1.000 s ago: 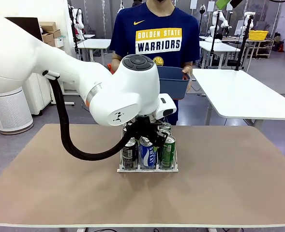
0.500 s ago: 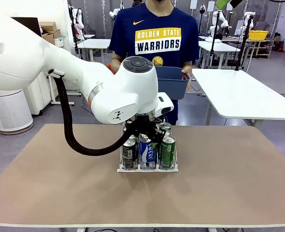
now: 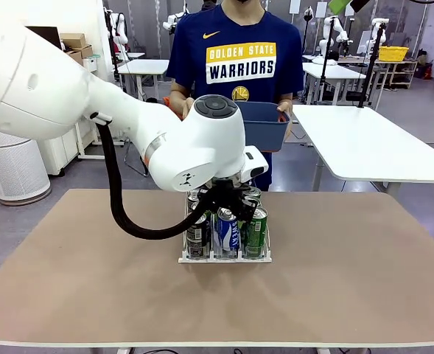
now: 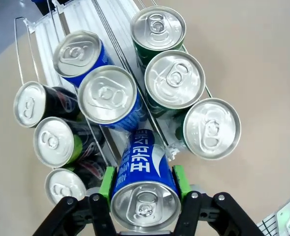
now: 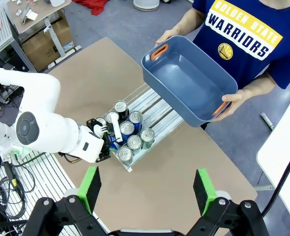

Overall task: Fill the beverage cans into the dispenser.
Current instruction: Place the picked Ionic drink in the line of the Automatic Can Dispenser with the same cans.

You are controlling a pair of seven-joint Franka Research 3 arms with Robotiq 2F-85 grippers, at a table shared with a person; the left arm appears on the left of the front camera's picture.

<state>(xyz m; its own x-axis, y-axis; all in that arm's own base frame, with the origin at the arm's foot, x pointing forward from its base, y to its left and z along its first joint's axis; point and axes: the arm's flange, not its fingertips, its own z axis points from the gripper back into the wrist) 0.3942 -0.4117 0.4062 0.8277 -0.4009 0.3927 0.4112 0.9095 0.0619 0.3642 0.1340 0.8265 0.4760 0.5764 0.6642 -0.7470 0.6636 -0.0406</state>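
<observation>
Swung the big white elbow higher and further over than a second back, and nudged the wrist slightly toward the right along the front row of the dispenser (image 3: pixel 186 258). Kept low over the rack all the while, no lift-off. Left the held blue-and-white can (image 4: pixel 141 162) leaning a little at the near end of the middle lane, bottom down between the thin dividers, and by the look of it not quite settled upright yet. Counted two more blue-and-white cans (image 4: pixel 107 94) behind it in that lane, three green cans (image 4: pixel 174 78) in the lane on one side, three dark cans (image 4: pixel 51 141) on the other. Judged this as the ninth and last slot, then, with the blue bin (image 5: pixel 186 81) bare inside in the person's hands (image 5: pixel 232 98) at the far edge of the table (image 3: pixel 349 280). Read that as the filling all but done, only the seating and the release to go. Found the left gripper (image 4: pixel 144 184) clamped round the can's upper body, green pads (image 4: pixel 107 183) pressed flat on either side, jaws spread about one can wide and no slack to be seen. Saw the right gripper (image 5: pixel 149 189) hanging high above the table, spread wide, gripping nothing and touching nothing.
</observation>
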